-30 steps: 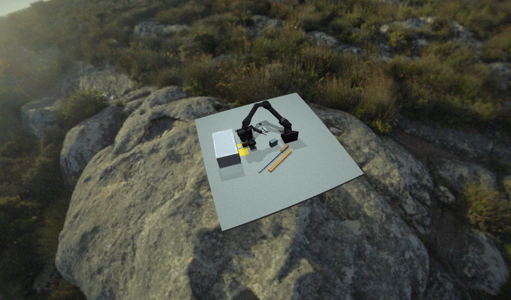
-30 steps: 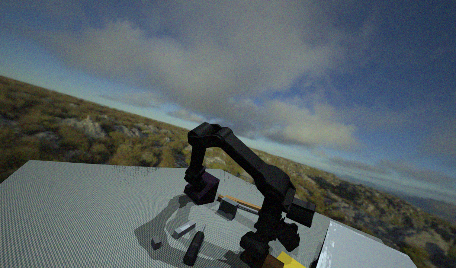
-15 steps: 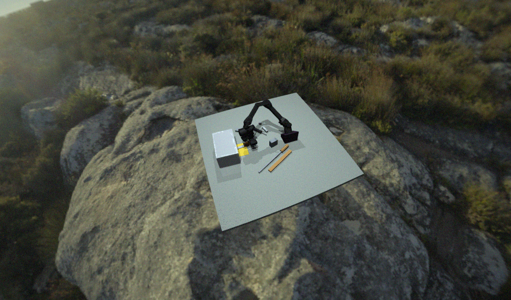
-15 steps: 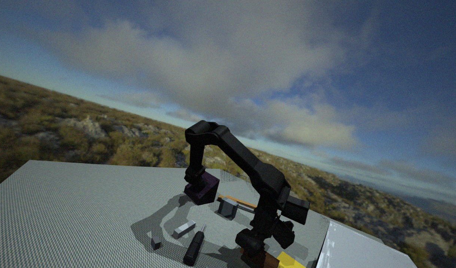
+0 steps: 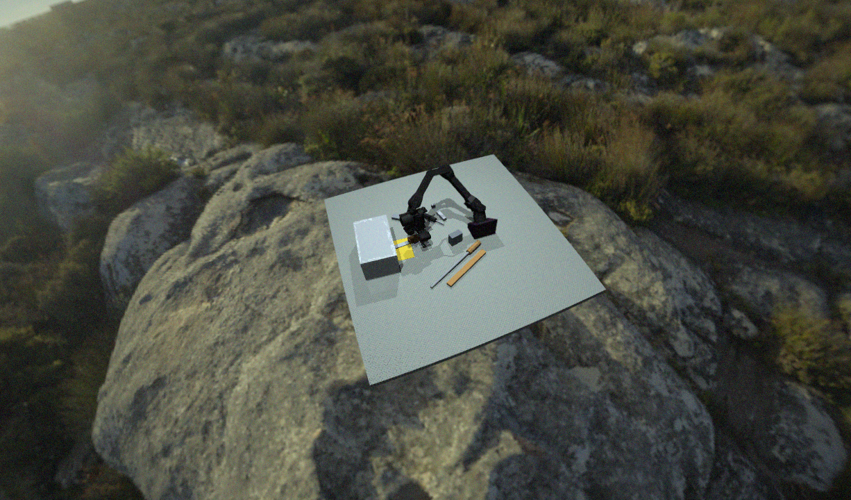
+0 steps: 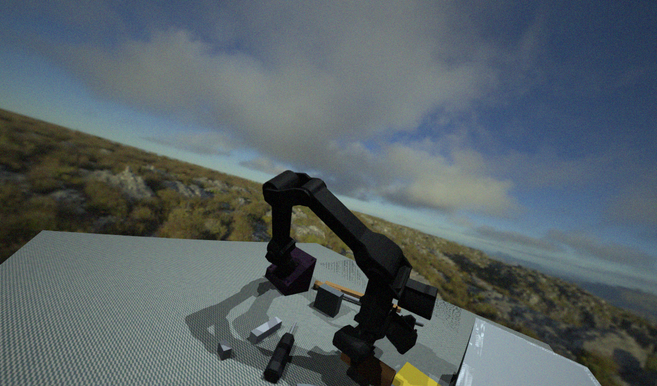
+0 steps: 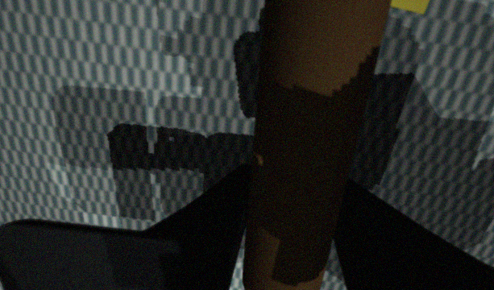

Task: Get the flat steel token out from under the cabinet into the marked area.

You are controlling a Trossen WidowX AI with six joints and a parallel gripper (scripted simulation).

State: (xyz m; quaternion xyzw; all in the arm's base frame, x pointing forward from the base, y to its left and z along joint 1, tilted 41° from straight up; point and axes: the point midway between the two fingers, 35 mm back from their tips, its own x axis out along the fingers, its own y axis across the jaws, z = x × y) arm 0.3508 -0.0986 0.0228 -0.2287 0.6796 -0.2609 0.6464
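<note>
My gripper (image 5: 417, 239) (image 7: 289, 179) is shut on the brown handle (image 5: 413, 238) (image 6: 376, 372) (image 7: 315, 121) of a tool, low in front of the cabinet (image 5: 375, 239) (image 6: 517, 359). The tool's thin metal shaft (image 5: 402, 245) crosses the yellow marked area (image 5: 406, 253) (image 6: 411, 376) (image 7: 412, 5) toward the cabinet. The shaft's far end is hidden at the cabinet's front edge. The token is not visible in any view, and I cannot make out the vent slots.
A grey block (image 5: 455, 237) (image 6: 328, 300) stands near the arm's base. A long tool with an orange handle (image 5: 473, 247) lies beside a wooden strip (image 5: 466, 268). A black-handled screwdriver (image 6: 278, 357), a pale bar (image 6: 265, 330) and a small block (image 6: 224, 350) lie on the other side.
</note>
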